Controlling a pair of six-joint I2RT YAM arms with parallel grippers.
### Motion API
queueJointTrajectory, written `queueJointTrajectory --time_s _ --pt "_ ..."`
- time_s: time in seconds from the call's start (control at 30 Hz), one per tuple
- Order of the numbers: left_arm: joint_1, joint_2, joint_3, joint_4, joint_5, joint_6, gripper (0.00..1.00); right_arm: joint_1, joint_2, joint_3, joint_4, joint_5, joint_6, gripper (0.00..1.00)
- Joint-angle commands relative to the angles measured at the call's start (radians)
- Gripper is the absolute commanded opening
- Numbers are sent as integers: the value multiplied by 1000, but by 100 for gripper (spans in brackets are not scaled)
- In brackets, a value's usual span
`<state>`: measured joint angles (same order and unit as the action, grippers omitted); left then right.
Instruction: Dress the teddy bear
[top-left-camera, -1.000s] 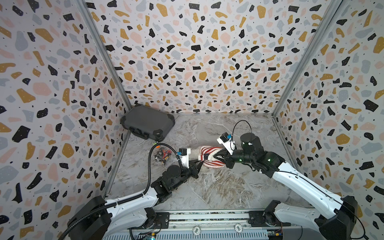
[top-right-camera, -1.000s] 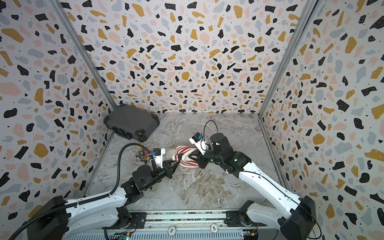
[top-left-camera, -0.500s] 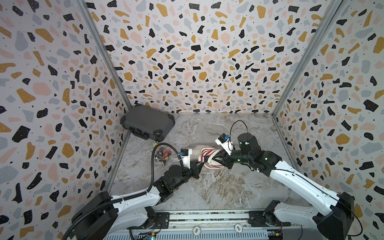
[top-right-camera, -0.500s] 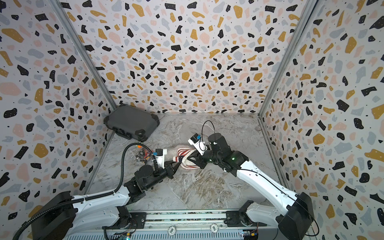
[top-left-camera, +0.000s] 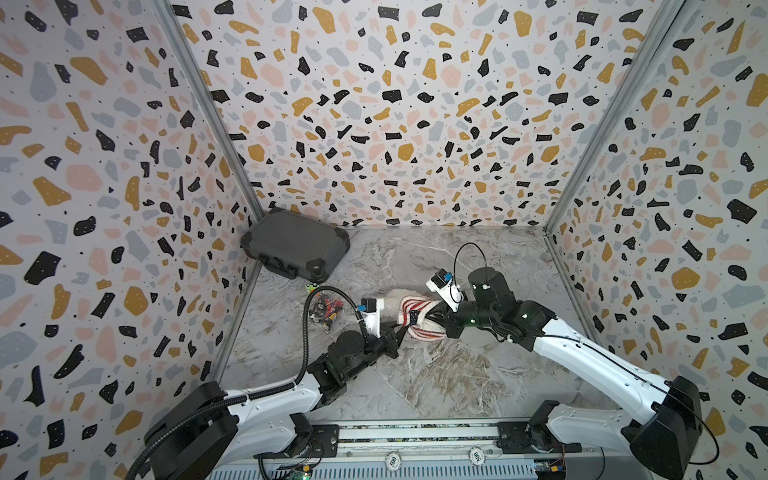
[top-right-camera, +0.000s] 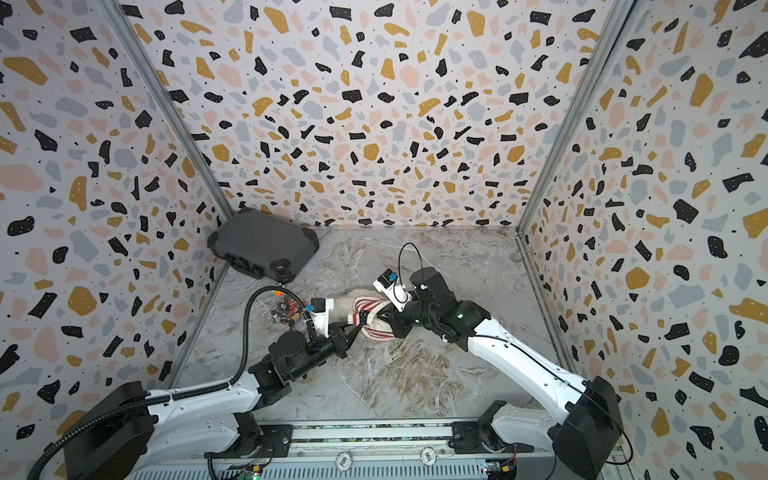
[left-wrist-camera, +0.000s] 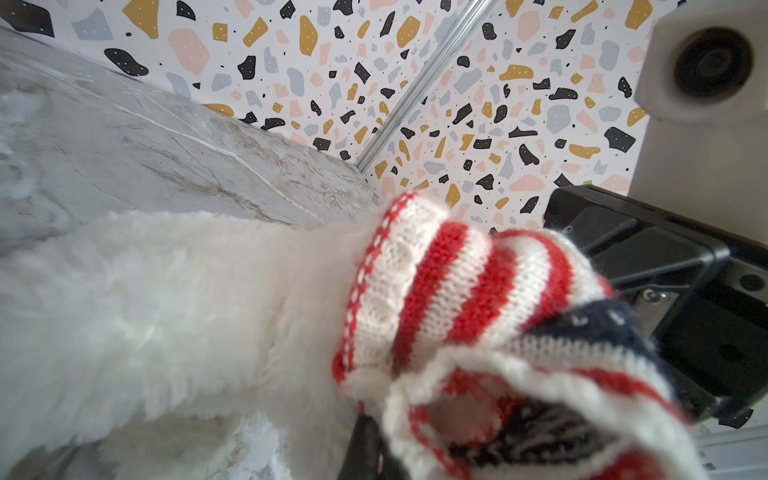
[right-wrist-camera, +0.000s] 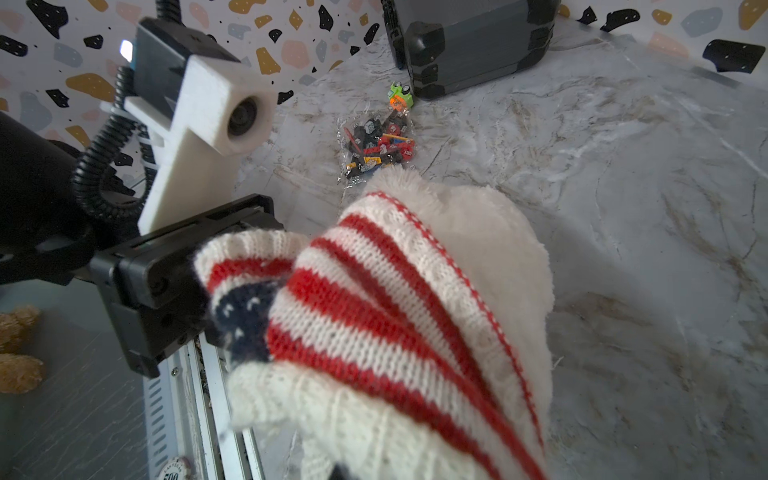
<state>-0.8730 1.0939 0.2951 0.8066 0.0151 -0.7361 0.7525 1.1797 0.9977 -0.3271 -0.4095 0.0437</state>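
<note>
Red-striped sweater (top-left-camera: 415, 320), partly over the teddy bear (left-wrist-camera: 166, 311), is pinched by the closed left gripper (top-left-camera: 402, 330) and right gripper (top-left-camera: 434, 320); further pulling down seems required.

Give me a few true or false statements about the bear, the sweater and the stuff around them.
The striped sweater covers one end of the teddy bear. True.
The dark case stands at the near right corner. False: it sits in the far left corner.
The left claw hangs wide open, away from the bear. False: it is shut on the sweater's edge.
A clear bag of toy bricks lies near the bear. True.
</note>
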Motion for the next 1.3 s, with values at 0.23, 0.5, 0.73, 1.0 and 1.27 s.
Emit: queueJointTrajectory --time_s 0.23,0.5,0.73,1.0,1.27 --pt "58 -214 14 -202 -133 78 0 116 -104 83 -77 63 -158 0" --pt "108 -204 36 -283 -116 86 0 173 -174 77 -33 41 -200 0" --pt "108 -155 50 -271 -34 94 0 174 -184 52 17 66 -160 0" --pt "97 -189 34 -142 121 84 28 109 -159 27 69 154 -31 0" --pt "89 -245 11 -206 -14 65 72 9 -153 -49 186 158 196 0"
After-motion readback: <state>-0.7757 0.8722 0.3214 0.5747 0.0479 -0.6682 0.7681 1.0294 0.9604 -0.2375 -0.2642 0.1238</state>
